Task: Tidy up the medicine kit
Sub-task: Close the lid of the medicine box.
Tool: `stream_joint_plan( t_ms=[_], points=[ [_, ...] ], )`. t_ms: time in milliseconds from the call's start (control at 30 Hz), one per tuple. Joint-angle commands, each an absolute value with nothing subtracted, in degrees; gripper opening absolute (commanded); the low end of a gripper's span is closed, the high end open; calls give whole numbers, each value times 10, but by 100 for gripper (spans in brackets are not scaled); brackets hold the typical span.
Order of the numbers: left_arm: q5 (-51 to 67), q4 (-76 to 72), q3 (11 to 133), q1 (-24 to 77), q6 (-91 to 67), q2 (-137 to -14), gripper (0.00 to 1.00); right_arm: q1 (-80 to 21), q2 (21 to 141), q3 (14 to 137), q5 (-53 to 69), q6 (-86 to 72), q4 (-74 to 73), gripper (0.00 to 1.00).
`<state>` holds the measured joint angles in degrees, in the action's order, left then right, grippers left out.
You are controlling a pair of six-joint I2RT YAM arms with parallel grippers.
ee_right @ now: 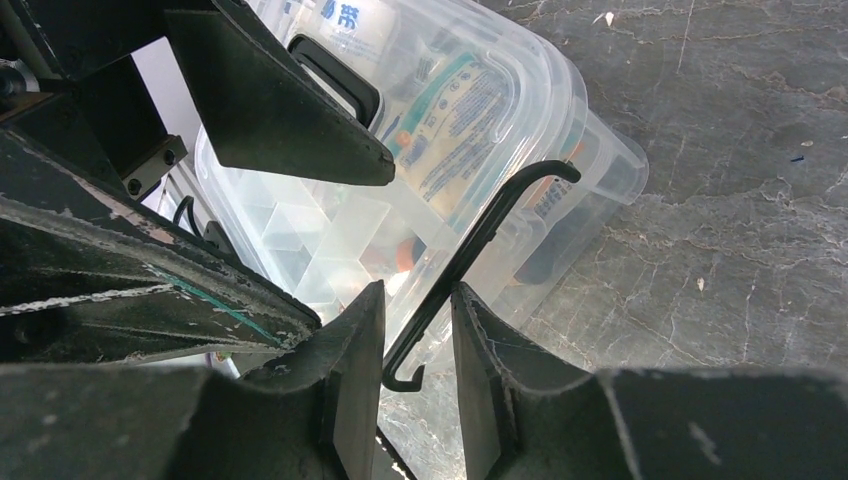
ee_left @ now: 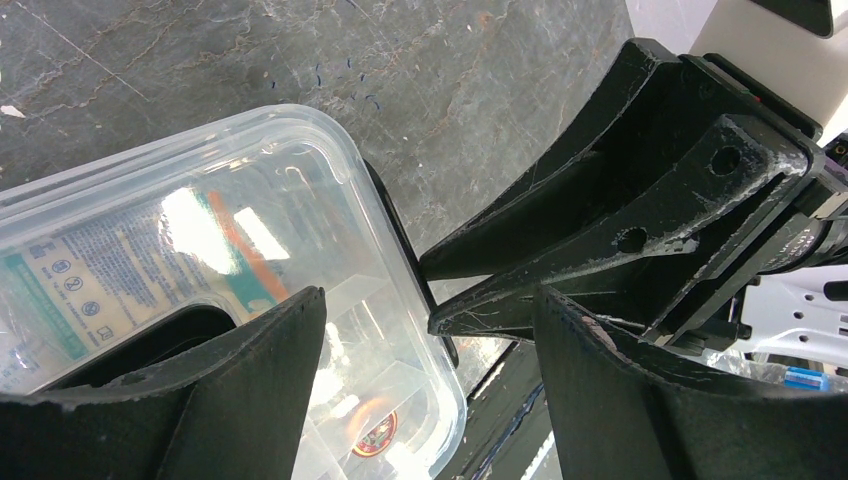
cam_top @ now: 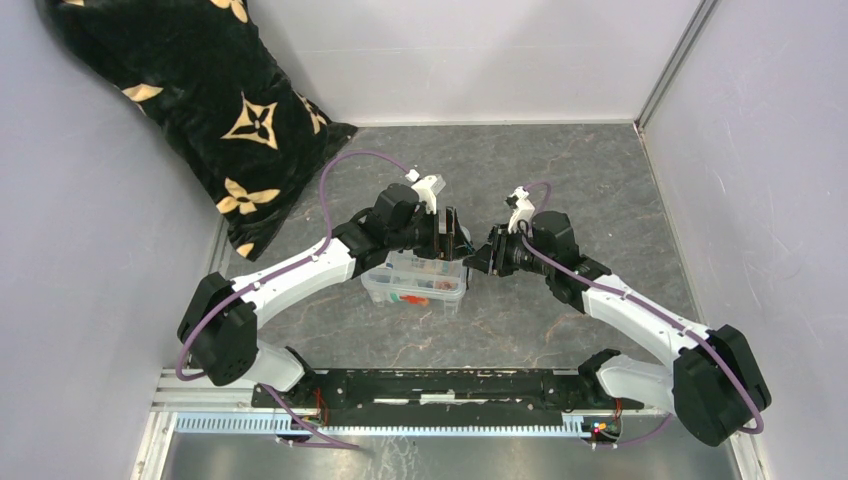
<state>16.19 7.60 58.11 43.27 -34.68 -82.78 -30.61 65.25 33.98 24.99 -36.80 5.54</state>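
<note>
We see the left arm (cam_top: pixel 300 272) and the right arm (cam_top: pixel 632 305) reach in from the near edge and meet at the medicine kit (cam_top: pixel 413 288), a clear box on the grey marbled table (cam_top: pixel 580 170). The left gripper (cam_top: pixel 449 236) hangs over the kit's far right corner. The right gripper (cam_top: pixel 476 259) comes at its right end from the side, just beside the left one. We cannot tell from here how their jaws stand. Small red and orange items show through the plastic. A black cushion (cam_top: pixel 210 105) with gold flower marks leans in the far left corner, well apart from the kit. Purple cables (cam_top: pixel 340 165) run along both arms.
</note>
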Motion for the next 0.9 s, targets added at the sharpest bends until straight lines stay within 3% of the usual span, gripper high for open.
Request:
stream_joint_plan(
  t_ms=[0, 867],
  points=[
    [157, 139, 559, 435, -349, -845, 82, -310, 651, 340, 254, -370, 77, 36],
    [129, 203, 643, 434, -338, -808, 83, -310, 633, 351, 212, -344, 41, 39]
  ],
)
